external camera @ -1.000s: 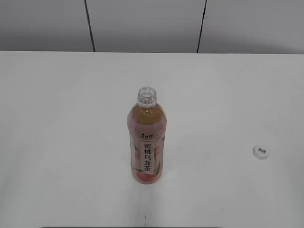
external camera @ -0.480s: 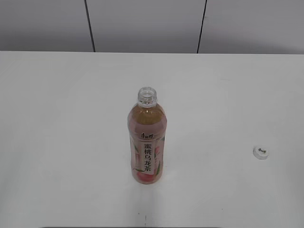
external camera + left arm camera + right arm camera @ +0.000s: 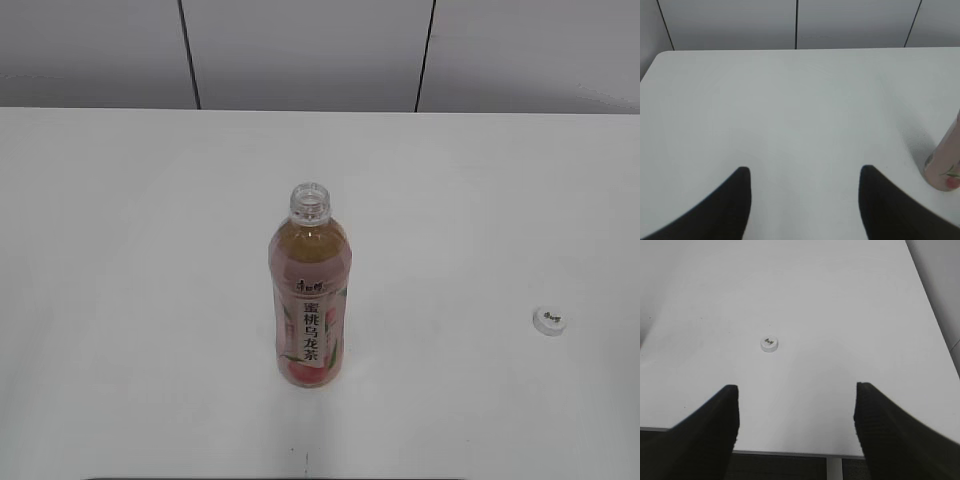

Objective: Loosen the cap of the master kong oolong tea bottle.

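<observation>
The master kong oolong tea bottle [image 3: 309,295] stands upright mid-table, its clear threaded neck bare and open at the top. Its foot shows at the right edge of the left wrist view [image 3: 945,167]. The cap [image 3: 549,320] lies flat on the table far to the bottle's right, also seen from the right wrist [image 3: 769,344]. My left gripper [image 3: 805,172] is open above bare table, left of the bottle, holding nothing. My right gripper [image 3: 796,390] is open over the table's near edge, short of the cap, with nothing between its fingers. Neither gripper shows in the exterior view.
The white table [image 3: 120,250] reaches back to a grey panelled wall [image 3: 300,50]. Its near edge [image 3: 790,452] runs under the right gripper, and its right edge [image 3: 935,325] lies beyond the cap.
The cap sits where it did a second ago; the bottle has not moved.
</observation>
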`<state>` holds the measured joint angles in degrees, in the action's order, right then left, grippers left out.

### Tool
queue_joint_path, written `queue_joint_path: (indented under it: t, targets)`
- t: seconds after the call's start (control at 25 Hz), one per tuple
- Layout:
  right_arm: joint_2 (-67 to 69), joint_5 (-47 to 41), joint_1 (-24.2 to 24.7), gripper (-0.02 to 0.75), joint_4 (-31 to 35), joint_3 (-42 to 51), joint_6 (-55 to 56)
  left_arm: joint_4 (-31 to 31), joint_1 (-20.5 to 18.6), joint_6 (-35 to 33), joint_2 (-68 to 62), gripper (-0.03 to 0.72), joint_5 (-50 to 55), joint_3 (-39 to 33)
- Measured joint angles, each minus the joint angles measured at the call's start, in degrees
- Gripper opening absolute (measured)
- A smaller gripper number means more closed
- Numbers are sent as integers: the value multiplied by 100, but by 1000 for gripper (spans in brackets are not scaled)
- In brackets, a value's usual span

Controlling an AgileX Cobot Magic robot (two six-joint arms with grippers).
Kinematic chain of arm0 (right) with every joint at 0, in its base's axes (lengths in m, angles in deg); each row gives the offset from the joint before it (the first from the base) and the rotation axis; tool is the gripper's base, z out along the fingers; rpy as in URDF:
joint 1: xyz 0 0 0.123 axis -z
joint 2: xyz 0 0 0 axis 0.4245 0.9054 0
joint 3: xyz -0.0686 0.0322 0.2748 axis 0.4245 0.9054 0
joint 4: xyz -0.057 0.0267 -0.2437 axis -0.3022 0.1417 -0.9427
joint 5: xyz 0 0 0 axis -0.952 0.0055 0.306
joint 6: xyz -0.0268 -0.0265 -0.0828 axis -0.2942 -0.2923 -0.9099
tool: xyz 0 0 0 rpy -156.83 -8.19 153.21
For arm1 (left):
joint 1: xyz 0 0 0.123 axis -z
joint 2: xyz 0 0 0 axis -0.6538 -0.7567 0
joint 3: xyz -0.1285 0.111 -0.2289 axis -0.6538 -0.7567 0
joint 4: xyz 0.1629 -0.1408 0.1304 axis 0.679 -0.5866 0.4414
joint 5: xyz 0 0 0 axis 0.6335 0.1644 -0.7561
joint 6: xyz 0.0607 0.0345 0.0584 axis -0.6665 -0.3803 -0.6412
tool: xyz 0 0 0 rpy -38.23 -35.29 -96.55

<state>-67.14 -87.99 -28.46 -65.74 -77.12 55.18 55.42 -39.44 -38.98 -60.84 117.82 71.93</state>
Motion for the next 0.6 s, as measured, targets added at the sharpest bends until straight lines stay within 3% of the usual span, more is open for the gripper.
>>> queue_joint_path:
  t: [0.6]
  targets:
    - [0, 0, 0, 544, 0, 0, 0, 0, 0, 0, 0, 400, 0, 0]
